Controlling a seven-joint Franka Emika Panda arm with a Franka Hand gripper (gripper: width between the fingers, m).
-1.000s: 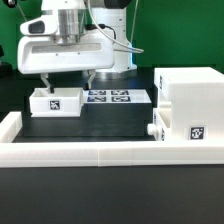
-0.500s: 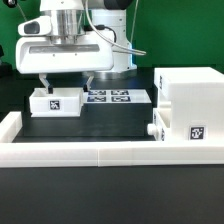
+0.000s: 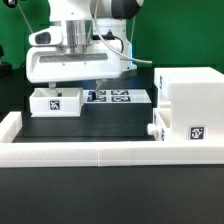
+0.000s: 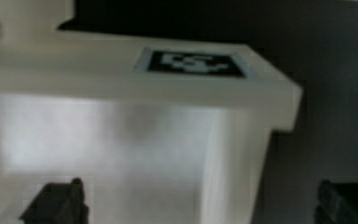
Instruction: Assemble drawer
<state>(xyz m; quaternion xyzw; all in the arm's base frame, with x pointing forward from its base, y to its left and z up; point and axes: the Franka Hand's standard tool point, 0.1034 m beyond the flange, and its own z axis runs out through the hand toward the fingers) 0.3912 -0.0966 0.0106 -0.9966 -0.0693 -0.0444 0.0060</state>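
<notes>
Claw (image 4: 197, 205) hangs spread wide just over the drawer (image 3: 56, 102), fingers well apart, gripping nothing.

drawer (image 3: 40, 104): white | tag (image 3: 56, 103): black-and-white | housing (image 3: 185, 90): white | table (image 3: 100, 127): black | backdrop (image 3: 170, 30): green

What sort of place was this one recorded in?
Probably a robotics lab bench: a black table fenced by white rails, a marker board fixed on it, code tags on the drawer and housing, and a green backdrop.
</notes>
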